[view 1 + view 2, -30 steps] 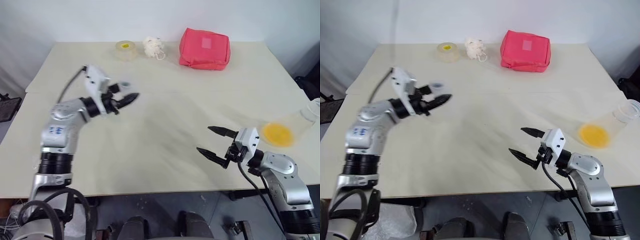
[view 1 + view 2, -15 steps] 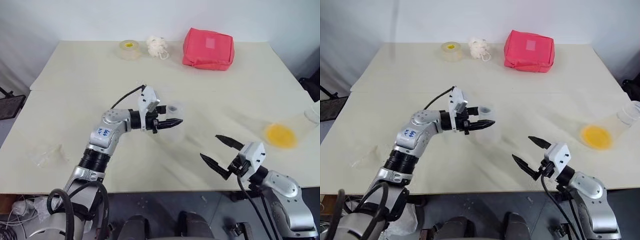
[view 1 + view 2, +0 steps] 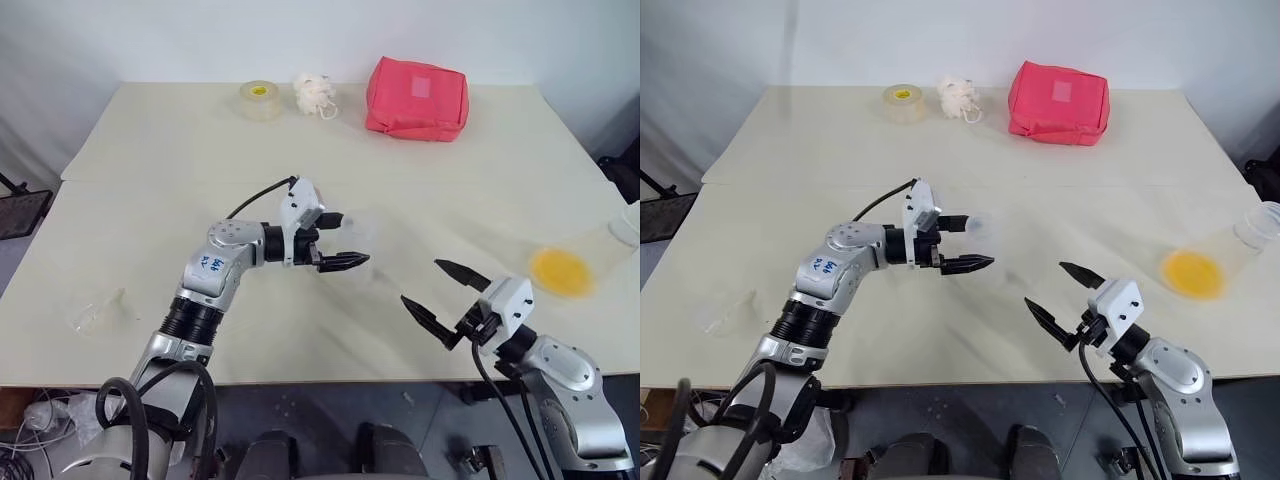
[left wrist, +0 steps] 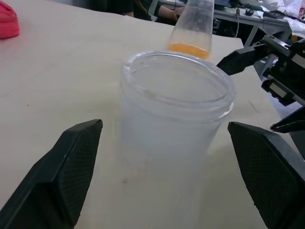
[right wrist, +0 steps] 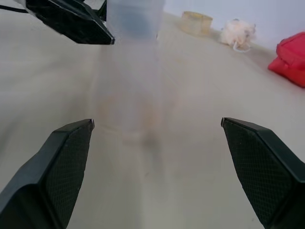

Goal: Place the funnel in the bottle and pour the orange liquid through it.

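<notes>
Swung inward from the table's left, left pincer [image 3: 338, 240] gapes around the upright clear cup [image 4: 174, 138].

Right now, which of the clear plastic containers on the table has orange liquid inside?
The bottle by the table's right edge, with orange liquid in its wide base. The straight-sided cup between the left pincer's open fingers looks empty.

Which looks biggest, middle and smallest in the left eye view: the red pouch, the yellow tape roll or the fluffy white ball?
1. The red fabric pouch, clearly the largest.
2. The yellow-centred tape roll.
3. The fluffy white ball.
The tape roll and ball look nearly alike in size, so their order is unsure.
</notes>
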